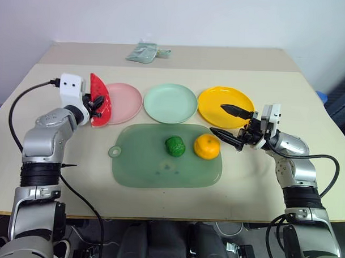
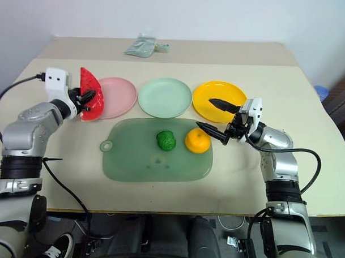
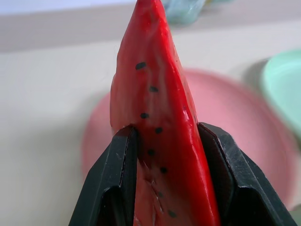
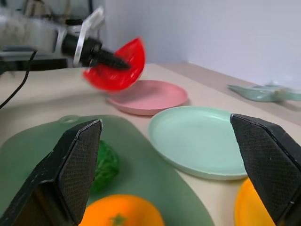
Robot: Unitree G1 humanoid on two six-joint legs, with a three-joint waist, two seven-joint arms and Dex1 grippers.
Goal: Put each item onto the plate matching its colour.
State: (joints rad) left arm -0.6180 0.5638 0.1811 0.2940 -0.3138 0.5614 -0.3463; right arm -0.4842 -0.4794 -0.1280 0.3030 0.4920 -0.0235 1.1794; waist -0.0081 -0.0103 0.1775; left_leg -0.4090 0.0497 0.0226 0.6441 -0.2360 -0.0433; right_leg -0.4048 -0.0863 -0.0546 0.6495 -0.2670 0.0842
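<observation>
**A:** So where's the watermelon slice [image 1: 100, 100] relative to where it has to go? That's what the drop depends on, right?

**B:** Yep. The left gripper [image 1: 95, 103] is clamped shut on it, one black finger on each flat face. It's held up off the table at the near-left edge of the pink plate [image 1: 124, 102], partly overlapping the rim. In the left wrist view the slice stands on edge with its tip pointing away from the fingers, and the plate lies straight past it. My guess is it needs carrying a bit further over the plate's middle before letting go.

**A:** And the other arm?

**B:** The right gripper [image 1: 231, 124] is spread wide and holds nothing. It sits just right of the orange [image 1: 207, 146], fingers pointing left, with the yellow plate [image 1: 212, 102] right behind it. The green vegetable [image 1: 174, 146] is beside the orange on the green mat [image 1: 137, 170], in front of the mint plate [image 1: 170, 103].

**A:** So right arm for the orange?

**B:** Clearly nearer, I'd say.
</observation>
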